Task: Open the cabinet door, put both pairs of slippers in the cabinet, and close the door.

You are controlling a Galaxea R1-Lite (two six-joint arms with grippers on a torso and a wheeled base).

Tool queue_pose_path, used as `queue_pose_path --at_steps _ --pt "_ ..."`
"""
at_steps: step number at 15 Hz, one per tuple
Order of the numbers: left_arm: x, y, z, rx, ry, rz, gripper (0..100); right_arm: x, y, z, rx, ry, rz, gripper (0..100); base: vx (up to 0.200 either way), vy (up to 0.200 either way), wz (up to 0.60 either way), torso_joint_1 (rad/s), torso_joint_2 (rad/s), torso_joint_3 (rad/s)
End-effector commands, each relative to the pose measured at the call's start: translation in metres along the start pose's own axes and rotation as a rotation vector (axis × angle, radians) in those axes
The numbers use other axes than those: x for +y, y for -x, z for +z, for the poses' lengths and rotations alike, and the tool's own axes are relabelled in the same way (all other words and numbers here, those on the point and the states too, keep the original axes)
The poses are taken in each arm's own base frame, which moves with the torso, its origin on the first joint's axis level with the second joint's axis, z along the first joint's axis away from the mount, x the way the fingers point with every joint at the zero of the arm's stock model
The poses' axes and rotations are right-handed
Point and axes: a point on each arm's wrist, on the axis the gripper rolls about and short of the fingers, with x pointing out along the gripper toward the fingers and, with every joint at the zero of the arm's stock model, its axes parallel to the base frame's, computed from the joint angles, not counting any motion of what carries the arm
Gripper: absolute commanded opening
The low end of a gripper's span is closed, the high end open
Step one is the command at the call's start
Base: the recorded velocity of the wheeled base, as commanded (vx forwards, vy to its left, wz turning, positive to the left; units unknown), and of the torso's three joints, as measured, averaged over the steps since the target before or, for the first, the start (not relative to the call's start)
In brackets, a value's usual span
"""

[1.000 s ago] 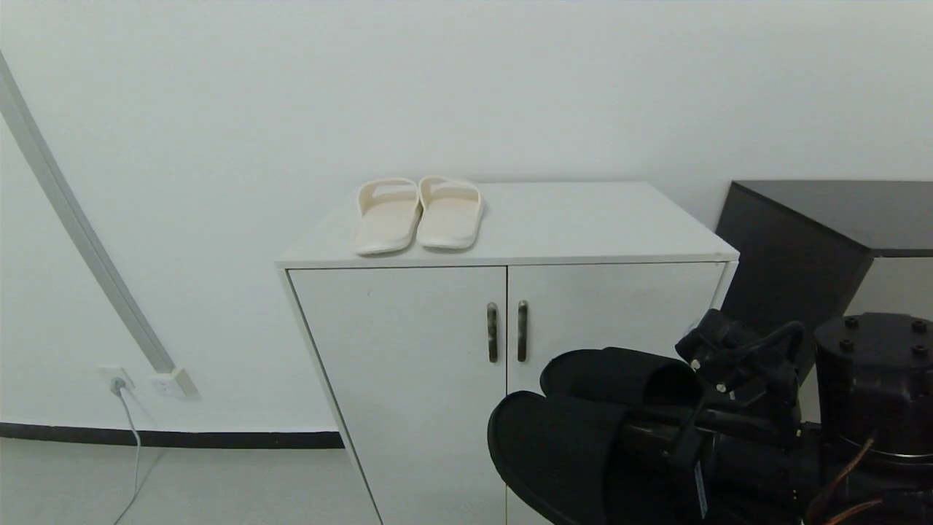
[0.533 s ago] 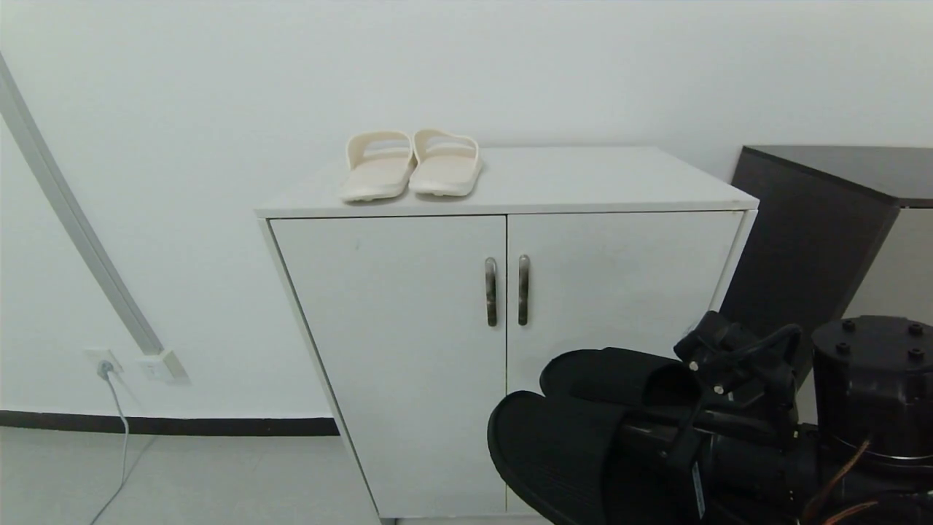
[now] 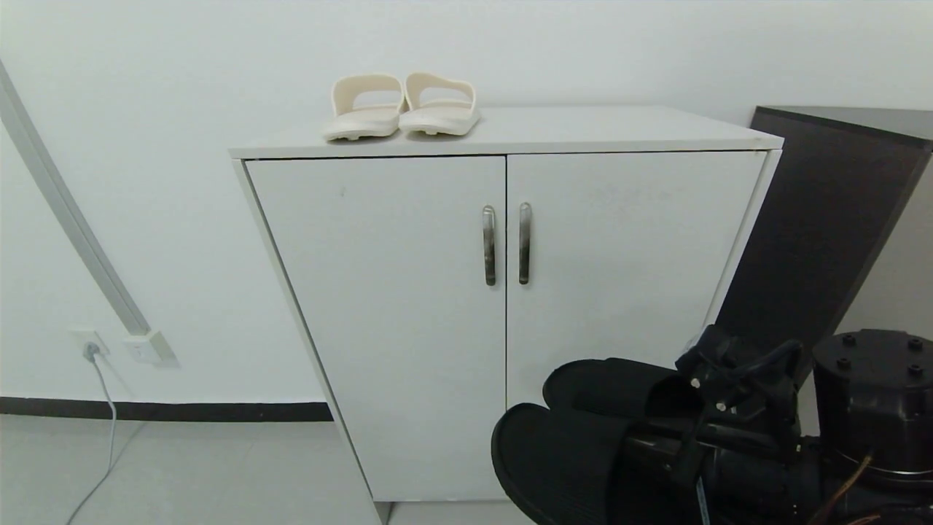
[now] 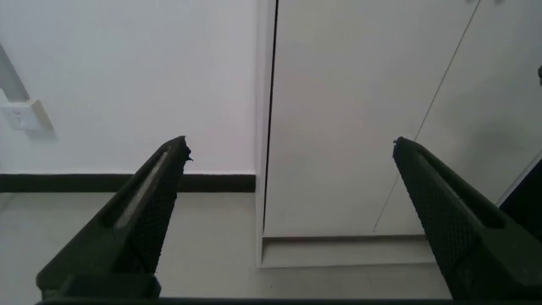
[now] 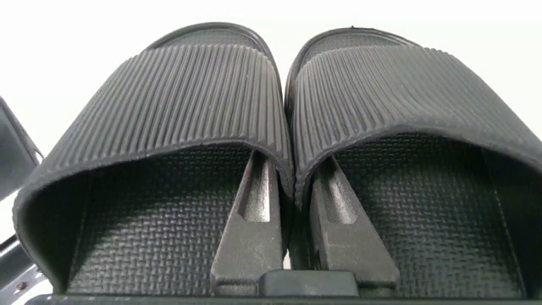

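Doors (image 3: 379,306) shut; right gripper (image 5: 290,182) pinches black slippers (image 3: 576,445) by inner walls, left gripper (image 4: 290,146) gapes empty; thin pinch may slip during door pull.

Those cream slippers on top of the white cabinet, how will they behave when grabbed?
The cream moulded slippers look light and somewhat bendy, given their thick one-piece straps. Lying flat, they shouldn't roll, but either could slide on the smooth white cabinet top.

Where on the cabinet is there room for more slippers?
The cabinet top is bare from the cream slippers to its right edge. Left of them, just a narrow strip. In front of the right door it is crowded: the right gripper holds the black slippers there.
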Motion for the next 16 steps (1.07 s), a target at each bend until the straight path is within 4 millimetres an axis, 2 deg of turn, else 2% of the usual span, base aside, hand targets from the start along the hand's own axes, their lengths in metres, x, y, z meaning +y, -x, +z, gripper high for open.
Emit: queue_pose_path --at_steps 1,3,4,5,6,7,8,10,16 --pt "0.000 0.000 0.000 0.003 0.001 -0.002 100 0.000 0.001 -0.002 -0.002 0.002 0.001 0 0.000 0.000 0.00 0.000 0.00 0.000" --pt "0.000 0.000 0.001 -0.003 0.003 -0.004 100 0.000 0.001 -0.004 0.004 0.002 0.000 0 0.000 0.000 0.00 0.000 0.00 0.000" --pt "-0.001 0.001 0.010 -0.025 0.013 -0.013 100 0.000 0.002 -0.005 0.006 0.002 -0.001 0 0.000 0.000 0.00 0.000 0.00 0.000" --pt "-0.002 0.003 0.035 -0.042 0.068 -0.048 100 0.000 0.003 -0.004 0.000 0.002 -0.001 0 0.000 0.000 0.00 0.000 0.00 0.000" --pt "-0.003 0.001 0.047 -0.034 0.112 -0.068 100 0.000 0.003 -0.004 0.000 0.001 0.001 0 0.000 0.000 0.00 0.000 0.00 0.000" --pt "-0.006 -0.010 0.068 0.028 0.150 -0.149 100 0.000 0.003 -0.004 0.003 0.000 -0.001 0 0.000 0.000 0.00 -0.027 0.05 0.095" --pt "-0.008 -0.014 0.071 0.061 0.154 -0.188 100 0.000 0.003 -0.004 0.003 0.000 -0.001 0 0.000 0.000 0.00 -0.022 0.20 0.129" --pt "-0.012 -0.038 0.077 0.165 0.177 -0.327 100 0.000 0.002 -0.006 0.004 0.001 0.002 0 0.000 0.000 0.00 0.000 0.10 0.063" --pt "-0.021 -0.099 0.092 0.255 0.195 -0.559 100 0.000 0.000 -0.008 0.006 0.003 0.003 0 0.000 0.000 0.00 0.000 0.00 0.000"
